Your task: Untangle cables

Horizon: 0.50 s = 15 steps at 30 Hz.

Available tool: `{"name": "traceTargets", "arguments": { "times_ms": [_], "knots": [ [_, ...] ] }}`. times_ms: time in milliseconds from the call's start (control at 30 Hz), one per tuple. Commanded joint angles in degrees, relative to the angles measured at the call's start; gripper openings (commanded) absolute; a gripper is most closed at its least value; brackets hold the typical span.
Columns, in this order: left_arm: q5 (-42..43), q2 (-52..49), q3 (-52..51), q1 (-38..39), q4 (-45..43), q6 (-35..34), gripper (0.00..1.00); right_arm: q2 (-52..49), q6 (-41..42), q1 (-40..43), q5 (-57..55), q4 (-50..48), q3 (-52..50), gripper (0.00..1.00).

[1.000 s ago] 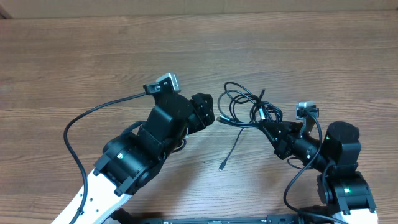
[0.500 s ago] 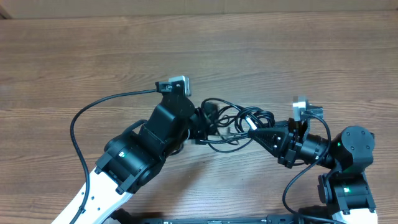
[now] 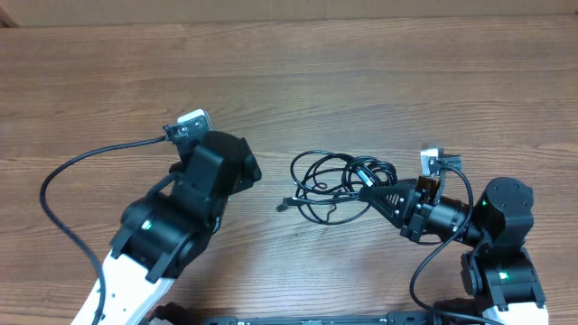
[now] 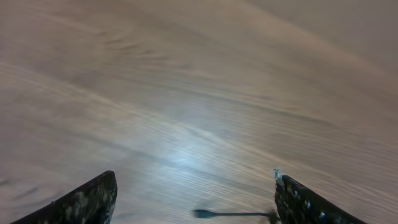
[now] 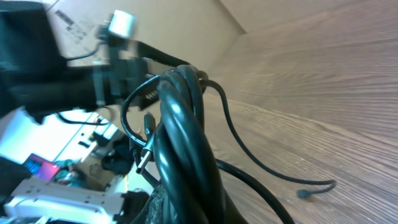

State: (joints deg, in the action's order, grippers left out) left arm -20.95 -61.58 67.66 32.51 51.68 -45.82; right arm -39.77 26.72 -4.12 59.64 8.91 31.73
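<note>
Thin black cables (image 3: 330,181) bunched in loops right at the tip of the right gripper (image 3: 368,190). Jaws there pinched tight on the bunch. Left gripper (image 4: 196,190) well away from the right gripper, beyond the loops, jaws wide apart, nothing inside. Likely light, soft, floppy, quick to snag. Best grabbed at the loose plug end (image 3: 282,206) on the side far from the right gripper; pull gently.

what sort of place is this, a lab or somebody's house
Most likely a robotics lab or test bench: a left arm and a right arm sit at a wood-grain table with a bundle of thin black cables, and the right wrist view shows cluttered equipment behind.
</note>
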Motion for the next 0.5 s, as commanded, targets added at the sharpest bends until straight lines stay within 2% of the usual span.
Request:
{"name": "traceTargets", "arguments": {
  "times_ms": [0, 67, 200, 333, 467],
  "knots": [
    [12.9, 3.2, 0.9, -0.2, -5.1, 11.9, 0.8, 0.5, -4.9, 0.0, 0.6, -0.6, 0.9, 0.04],
    [20.0, 3.5, 0.9, -0.2, -8.1, 17.8, 0.76, 0.5, -7.4, 0.0, 3.6, -0.6, 0.9, 0.04],
    [36.0, 3.5, 0.9, -0.2, -12.8, 33.1, 0.79, 0.5, -7.5, 0.0, 9.8, -3.4, 0.9, 0.04],
    [44.4, 2.8, 0.9, -0.2, -12.9, 40.6, 0.87, 0.5, -7.0, 0.0, 17.3, -9.1, 0.9, 0.04],
    [55.6, 2.3, 0.9, -0.1, -12.8, 49.2, 0.87, 0.5, -7.1, 0.0, 17.4, -9.3, 0.9, 0.04]
  ]
}}
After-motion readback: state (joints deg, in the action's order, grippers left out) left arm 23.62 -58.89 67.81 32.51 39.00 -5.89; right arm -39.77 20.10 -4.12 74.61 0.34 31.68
